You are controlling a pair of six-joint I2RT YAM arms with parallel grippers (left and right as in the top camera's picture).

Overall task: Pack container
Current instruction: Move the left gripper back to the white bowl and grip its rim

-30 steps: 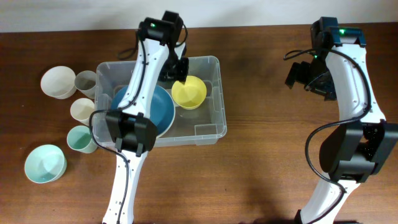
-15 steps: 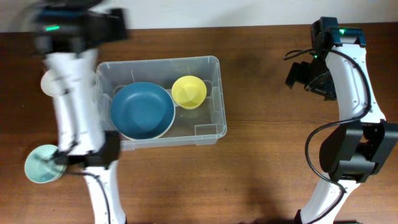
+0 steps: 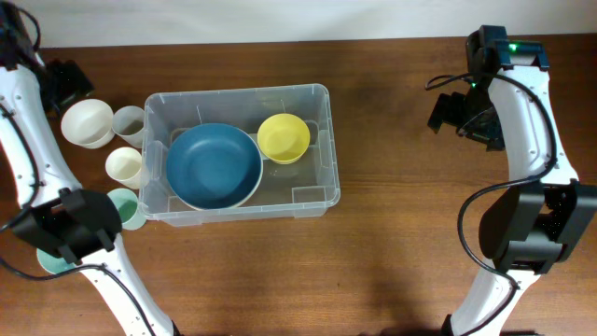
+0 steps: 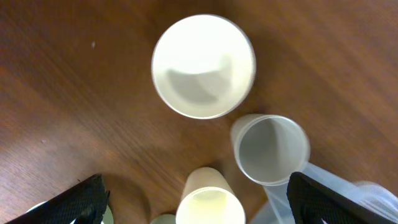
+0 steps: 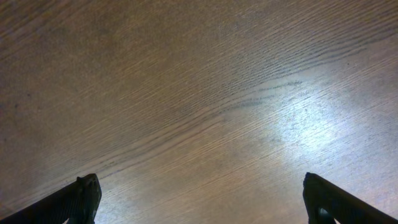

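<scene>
- Blue bowl (image 3: 214,166) and yellow bowl (image 3: 283,137) are seated in the container (image 3: 238,91), centre frame.
- Left hand (image 4: 208,200) is spread wide; nothing is gripped.
- Right hand (image 5: 205,200) is spread wide; nothing is gripped.

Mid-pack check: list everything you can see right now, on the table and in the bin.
container: one, clear, table centre
blue bowl: one, inside container, left
yellow bowl: one, inside container, right
white bowl: one, left of container
clear cup: one, beside white bowl
cream cup: one, left of container
mint cup: one, partly hidden
mint bowl: one, mostly hidden
left end effector: open, near white bowl
right end effector: open, over bare wood
</scene>
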